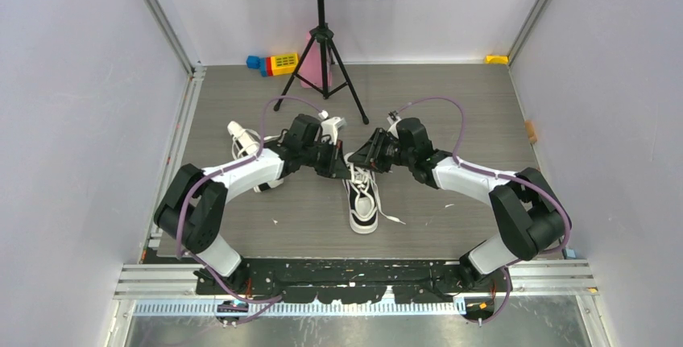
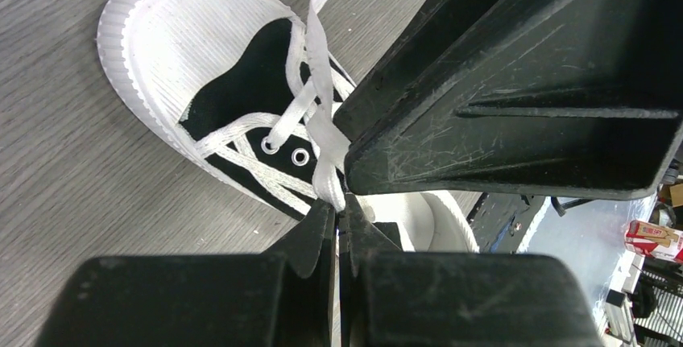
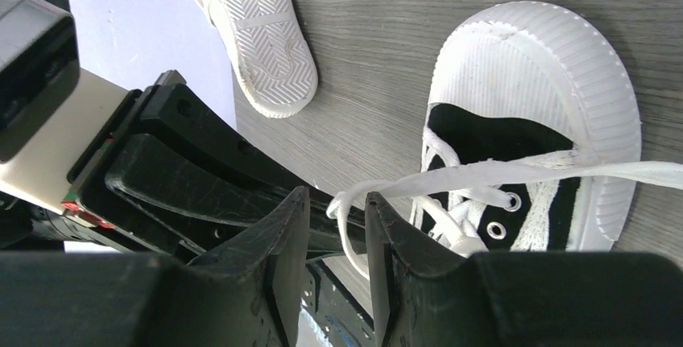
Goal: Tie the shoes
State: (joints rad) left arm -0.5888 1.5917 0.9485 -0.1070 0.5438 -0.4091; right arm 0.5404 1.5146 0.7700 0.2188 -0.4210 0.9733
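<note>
One of the shoes (image 1: 362, 202), black with a white sole and toe cap, lies mid-table with its heel toward the arms' bases. My left gripper (image 2: 338, 208) is shut, pinching a white lace (image 2: 320, 65) just above the eyelets. My right gripper (image 3: 337, 198) faces it from the other side, its jaws apart. A loop of lace (image 3: 515, 171) passes between them and rests against one finger (image 3: 385, 226). In the top view the left gripper (image 1: 342, 171) and right gripper (image 1: 360, 162) meet over the shoe's toe end. The other shoe (image 3: 262, 29) lies sole up, farther off.
A black music stand on a tripod (image 1: 322, 65) stands at the back of the table. Coloured toy blocks (image 1: 278, 63) lie beside it. A yellow piece (image 1: 497, 59) sits in the far right corner. Pale walls close in on both sides.
</note>
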